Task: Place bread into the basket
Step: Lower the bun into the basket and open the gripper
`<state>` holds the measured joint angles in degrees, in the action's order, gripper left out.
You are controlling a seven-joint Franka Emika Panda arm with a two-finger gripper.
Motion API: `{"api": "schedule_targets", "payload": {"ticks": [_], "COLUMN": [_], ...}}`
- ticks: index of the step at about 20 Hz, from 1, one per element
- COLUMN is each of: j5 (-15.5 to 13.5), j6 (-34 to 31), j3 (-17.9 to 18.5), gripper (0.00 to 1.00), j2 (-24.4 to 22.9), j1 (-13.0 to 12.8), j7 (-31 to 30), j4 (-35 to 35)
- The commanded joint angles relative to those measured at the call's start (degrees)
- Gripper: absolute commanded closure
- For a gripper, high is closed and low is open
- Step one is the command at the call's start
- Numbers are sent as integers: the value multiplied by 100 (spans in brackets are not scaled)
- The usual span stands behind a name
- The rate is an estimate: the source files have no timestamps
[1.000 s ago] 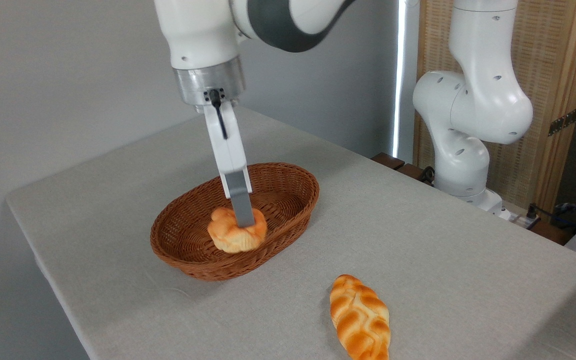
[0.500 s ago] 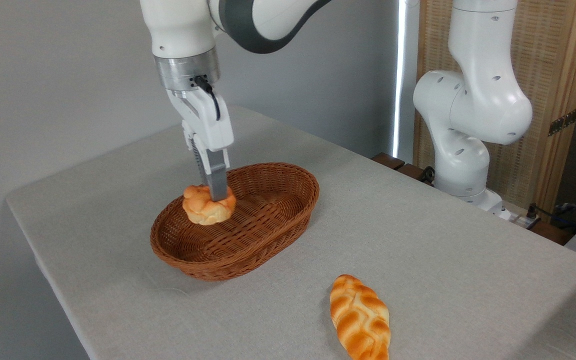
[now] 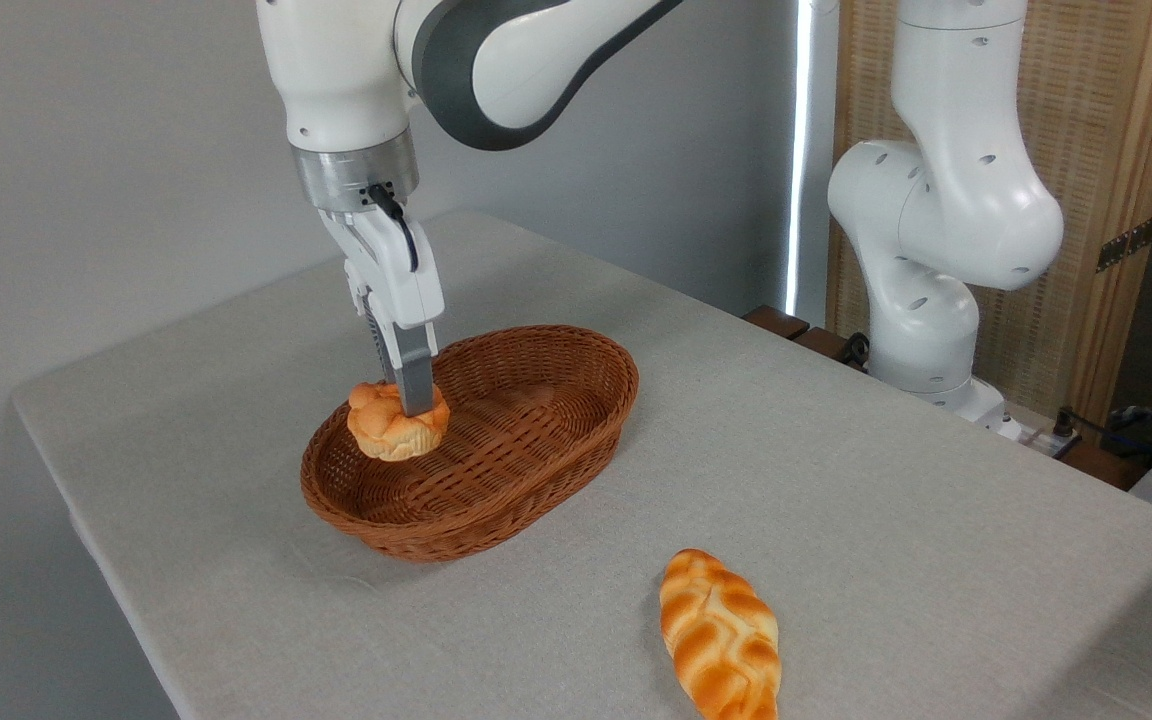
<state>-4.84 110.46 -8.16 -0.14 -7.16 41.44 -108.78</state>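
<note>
The bread [image 3: 394, 424], a small round golden-orange knotted bun, hangs over the far left part of the basket [image 3: 546, 460], at about rim height. My gripper [image 3: 410, 405] points down from above and is shut on the bread, its grey fingers pressed into the bun's top. The basket is an oval reddish-brown wicker one, standing on the grey tablecloth left of centre. I cannot tell whether the bun touches the basket's wall or floor.
A longer braided loaf [image 3: 721, 635] lies on the cloth near the front edge, right of the basket. The arm's white base [image 3: 921, 300] rises at the back right. The table's left edge [image 3: 66, 490] runs close to the basket.
The gripper has carried the bread down and to the left, from above the basket's middle to its far left end near the rim. The gripper's wrist has turned.
</note>
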Motion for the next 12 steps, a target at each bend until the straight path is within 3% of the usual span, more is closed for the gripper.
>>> {"api": "schedule_targets", "payload": {"ticks": [1,12], "j5": [-34,-34], "j6": [63,55], "j3": [25,25], "gripper": [48,31], "j2": [-22,-22], "j1": [-4,-4], "j7": [31,40], "j4": [-56,-82]}}
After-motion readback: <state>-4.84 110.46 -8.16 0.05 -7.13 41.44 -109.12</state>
